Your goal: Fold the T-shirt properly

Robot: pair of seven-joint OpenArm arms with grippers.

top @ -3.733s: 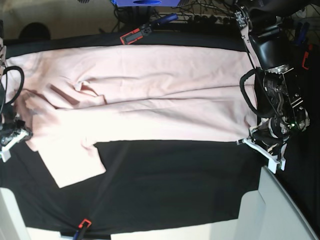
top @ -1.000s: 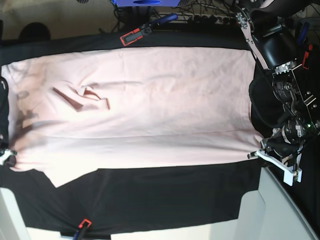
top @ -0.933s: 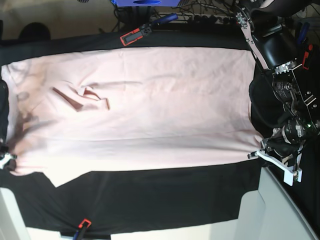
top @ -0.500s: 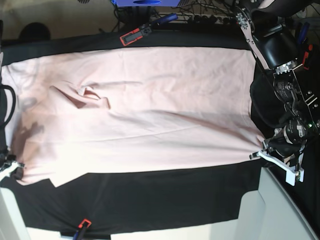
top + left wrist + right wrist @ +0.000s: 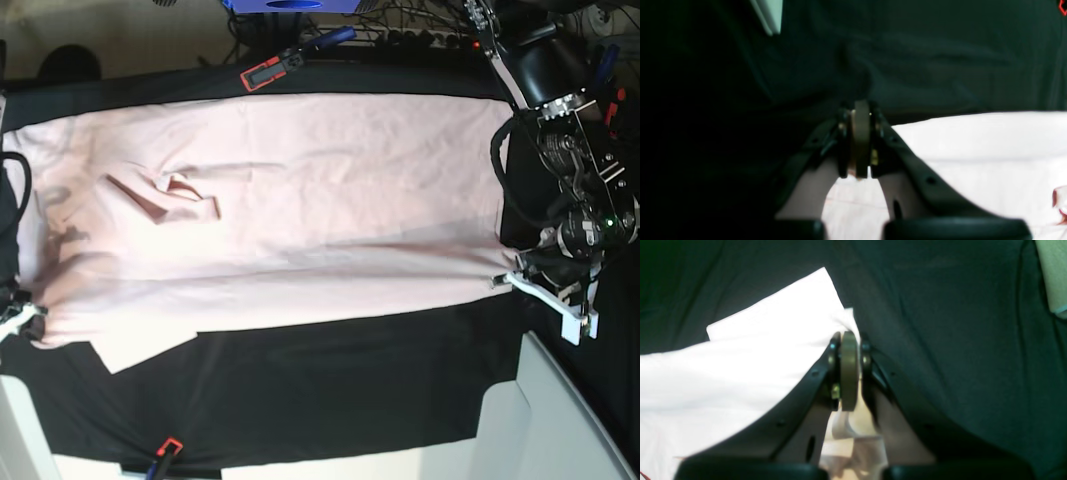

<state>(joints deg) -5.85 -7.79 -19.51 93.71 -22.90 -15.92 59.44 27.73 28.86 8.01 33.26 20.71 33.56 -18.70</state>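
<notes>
The pale pink T-shirt point(image 5: 300, 200) lies spread flat, plain side up, across the black table cloth point(image 5: 330, 390). One sleeve is folded in on top point(image 5: 165, 195); the other pokes out at the lower left point(image 5: 140, 350). My left gripper point(image 5: 508, 282) is shut on the shirt's lower right hem corner. In the left wrist view it point(image 5: 858, 143) is shut with the shirt point(image 5: 973, 150) to its right. My right gripper point(image 5: 25, 318) is shut on the lower left corner by the shoulder. In the right wrist view it point(image 5: 848, 373) is shut on the shirt point(image 5: 756, 356).
A red-and-black clamp point(image 5: 265, 72) holds the cloth at the far edge, and an orange clamp point(image 5: 168, 447) at the near edge. A pale grey panel point(image 5: 560, 420) stands at the lower right. Cables and a blue box point(image 5: 290, 5) lie beyond the far edge.
Both grippers pulled the shirt's near edge down over the cloth, then drew it back toward the far side. The lower-left sleeve shows more below the edge.
</notes>
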